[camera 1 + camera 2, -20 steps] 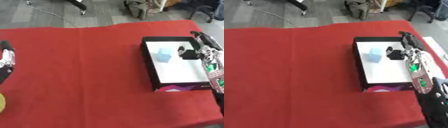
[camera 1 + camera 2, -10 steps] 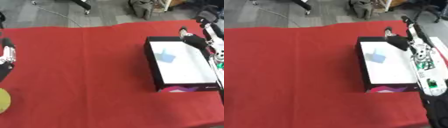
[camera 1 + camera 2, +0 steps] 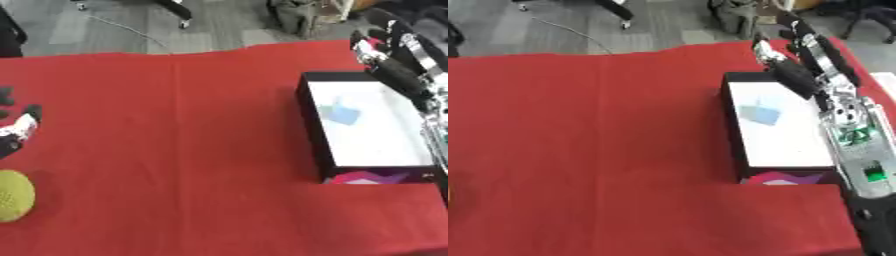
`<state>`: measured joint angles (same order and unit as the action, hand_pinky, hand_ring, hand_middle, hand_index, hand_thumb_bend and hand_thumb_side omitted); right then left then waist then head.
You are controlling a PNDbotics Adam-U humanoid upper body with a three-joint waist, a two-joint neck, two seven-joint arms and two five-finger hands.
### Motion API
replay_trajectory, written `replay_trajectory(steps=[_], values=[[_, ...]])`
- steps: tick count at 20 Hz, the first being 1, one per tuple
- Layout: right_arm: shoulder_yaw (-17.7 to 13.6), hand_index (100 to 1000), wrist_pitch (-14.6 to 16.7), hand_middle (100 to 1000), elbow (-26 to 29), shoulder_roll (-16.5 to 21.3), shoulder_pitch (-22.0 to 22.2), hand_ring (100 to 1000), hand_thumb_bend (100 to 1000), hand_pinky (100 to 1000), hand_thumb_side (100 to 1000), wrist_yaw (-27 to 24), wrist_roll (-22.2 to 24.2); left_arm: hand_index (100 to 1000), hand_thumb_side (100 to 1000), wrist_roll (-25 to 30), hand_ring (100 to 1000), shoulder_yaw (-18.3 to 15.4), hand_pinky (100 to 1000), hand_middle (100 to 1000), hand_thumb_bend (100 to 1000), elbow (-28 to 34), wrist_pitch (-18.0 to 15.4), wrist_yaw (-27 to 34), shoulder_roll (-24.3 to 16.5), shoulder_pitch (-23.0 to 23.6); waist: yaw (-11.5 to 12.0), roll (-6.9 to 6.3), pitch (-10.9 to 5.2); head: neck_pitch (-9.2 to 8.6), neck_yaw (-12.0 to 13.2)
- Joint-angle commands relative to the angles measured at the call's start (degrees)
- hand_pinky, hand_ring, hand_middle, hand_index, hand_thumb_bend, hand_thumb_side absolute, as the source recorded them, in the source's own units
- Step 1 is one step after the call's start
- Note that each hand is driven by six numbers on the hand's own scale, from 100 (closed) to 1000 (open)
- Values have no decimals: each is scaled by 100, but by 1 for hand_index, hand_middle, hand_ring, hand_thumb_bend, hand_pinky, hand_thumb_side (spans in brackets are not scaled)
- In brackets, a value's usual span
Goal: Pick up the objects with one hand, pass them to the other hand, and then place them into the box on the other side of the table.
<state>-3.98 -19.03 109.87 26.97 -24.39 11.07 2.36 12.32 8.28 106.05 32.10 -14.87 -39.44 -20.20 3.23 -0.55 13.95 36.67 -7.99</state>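
In the left eye view we see our left hand point(image 3: 17, 131) at the left edge of the red tablecloth point(image 3: 175, 150), fingers spread and relaxed, holding nothing. Just below it, touching the lower left edge of the picture, lies a yellow-green ball point(image 3: 13, 195), apart from the hand. Between that hand and the box point(image 3: 313, 135) the cloth gives us wide open room, bare from its far edge down to the near edge. The box sits at the right side, black-walled with a white floor, and a light blue block point(image 3: 341, 112) lies inside it toward the far left part of the floor. Our right hand point(image 3: 394, 67) hangs over the box's far right corner, fingers extended and empty, the arm running down along the right edge of the picture.

In the right eye view the box's left wall point(image 3: 732, 130) stands clear of everything on its left, and its near end shows a purple and pink patch point(image 3: 785, 177). The right forearm point(image 3: 855, 145) lies along the box's right rim, so we have little room on that side. Beyond the cloth's far edge is grey floor point(image 3: 553, 30)
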Motion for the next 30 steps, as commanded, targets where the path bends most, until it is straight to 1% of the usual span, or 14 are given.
replay_trajectory(steps=[1,2,3,6,8,9,10,11,12,13,16,20,26,30], values=[[-5,1000,13,983,134,159,-47,1000,100,998,632,27,30,907,534,1152,833,-74,876,795,516,44,239,-461,-513,-9,13,-12,-145,9,59],[0,1000,10,980,135,160,-45,1000,100,998,631,34,34,907,499,1464,839,-81,887,797,578,17,259,-733,-593,-3,13,-13,-146,7,78],[4,1000,10,978,135,161,-43,1000,100,998,630,44,35,910,460,1715,846,-76,899,802,617,-26,262,-1084,-665,-5,10,-14,-145,5,97],[6,1000,-2,974,119,150,-27,1000,100,998,633,80,22,920,364,2285,872,-27,934,819,692,-174,128,-2532,-757,-64,-2,-10,-139,5,152],[4,1000,-14,971,112,140,-19,1000,100,998,633,95,5,918,312,2621,882,8,948,823,683,-218,-78,-3477,-710,-127,-9,-5,-134,10,183],[1,1000,-18,970,114,135,-17,1000,100,998,634,98,-9,917,311,2800,880,25,946,821,667,-239,-181,-3774,-664,-161,-12,-3,-132,16,196],[0,1000,-21,969,118,130,-17,1000,100,998,633,99,-23,913,297,2980,876,37,939,817,611,-271,-258,-3907,-611,-194,-14,-1,-131,23,206],[0,1000,-23,969,122,127,-18,1000,100,998,632,100,-34,911,271,3131,876,45,938,816,587,-317,-306,-3944,-577,-232,-17,0,-131,28,215],[2,1000,-25,968,126,124,-18,1000,100,998,632,100,-42,909,276,3244,873,54,934,814,572,-373,-335,-3938,-551,-271,-20,2,-132,33,225],[2,1000,-29,968,127,122,-17,1000,100,998,633,99,-49,904,279,3334,868,65,926,809,534,-444,-341,-3858,-515,-316,-22,4,-133,38,237],[3,1000,-37,965,128,109,-16,1000,100,998,632,89,-71,903,263,3412,869,113,928,810,534,-688,-292,-3628,-482,-451,-30,8,-136,46,328],[2,1000,-47,962,107,98,-28,1000,100,1000,632,79,-95,902,267,3332,870,157,930,811,523,-873,-282,-3620,-452,-579,-32,12,-135,35,485],[10,1000,-51,960,75,79,-52,1000,100,1000,631,82,-121,903,266,3356,875,175,938,815,512,-1056,-282,-3582,-461,-646,-32,11,-130,35,614],[7,1000,-70,960,56,88,-44,1000,100,1000,632,93,-145,899,311,3419,869,129,931,811,483,-1136,-263,-3347,-531,-652,-30,9,-122,35,697]])
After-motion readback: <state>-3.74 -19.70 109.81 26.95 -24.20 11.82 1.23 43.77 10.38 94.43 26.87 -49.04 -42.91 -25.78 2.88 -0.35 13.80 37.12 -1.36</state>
